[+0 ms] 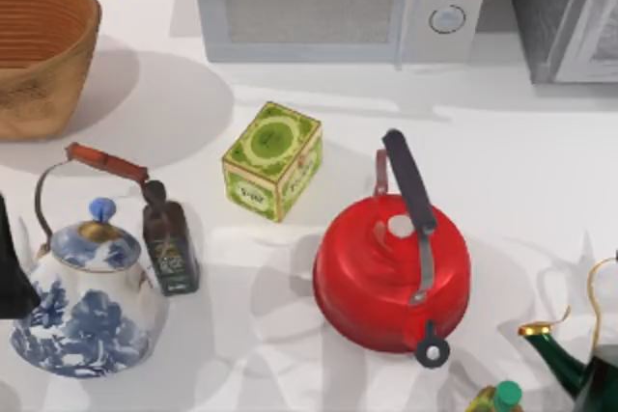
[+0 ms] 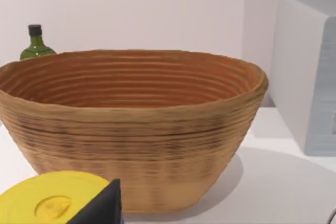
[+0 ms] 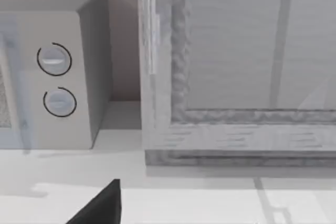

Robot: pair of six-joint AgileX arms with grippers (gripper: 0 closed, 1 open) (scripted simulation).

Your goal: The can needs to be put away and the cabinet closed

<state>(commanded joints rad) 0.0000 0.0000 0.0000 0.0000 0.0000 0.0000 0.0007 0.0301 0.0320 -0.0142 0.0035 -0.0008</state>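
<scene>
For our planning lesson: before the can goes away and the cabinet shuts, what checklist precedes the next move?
1. Small red, white and yellow-green drink can located: cannot tell.
2. Right end effector facing the dark speckled-grey cabinet: ok.
3. Cabinet door open enough: cannot tell.
4. White microwave apart from cabinet: ok.
5. Left end effector by the woven basket, away from cabinet: ok.

A white table [image 1: 502, 161] is catching soft shadows, and a pale plain wall [image 2: 136, 9] is standing behind it.
</scene>
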